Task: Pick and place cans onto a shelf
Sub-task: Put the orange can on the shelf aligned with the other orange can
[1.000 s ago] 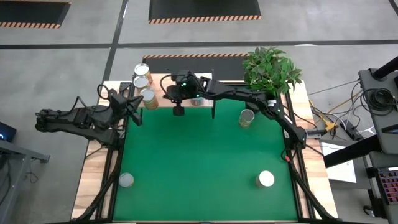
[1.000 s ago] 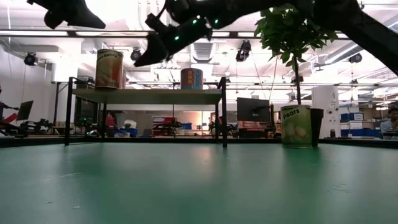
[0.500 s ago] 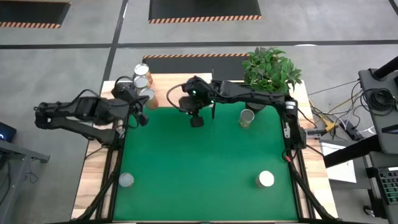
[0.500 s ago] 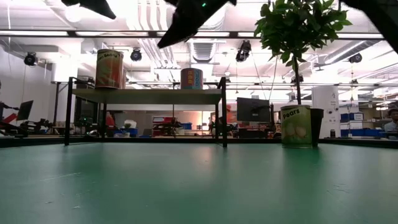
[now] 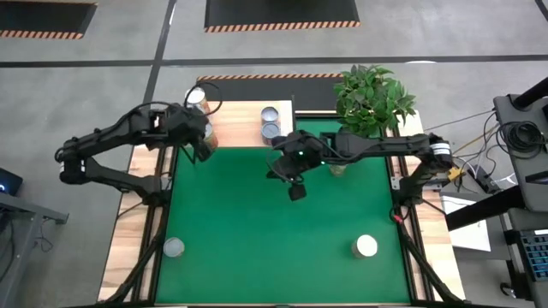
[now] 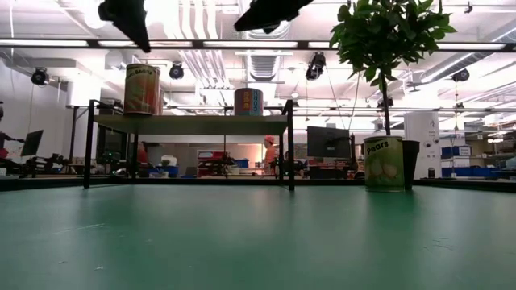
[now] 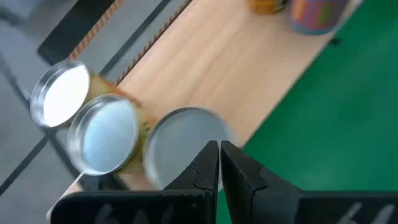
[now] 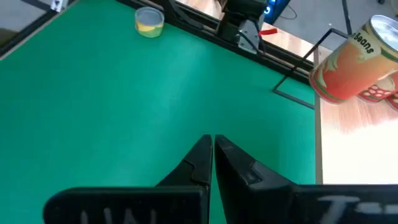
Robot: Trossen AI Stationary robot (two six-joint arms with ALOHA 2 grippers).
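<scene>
Cans sit on the shelf at top middle; left gripper pinched closed beside it; right gripper closed, empty, mid-frame above the mat.

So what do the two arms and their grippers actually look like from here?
Both arms are dark, nearly black, built of slim jointed segments. The left gripper and the right gripper each end in two flat, wedge-shaped black fingers tapering to narrow tips. A small green light glows on the right arm near its wrist.
</scene>
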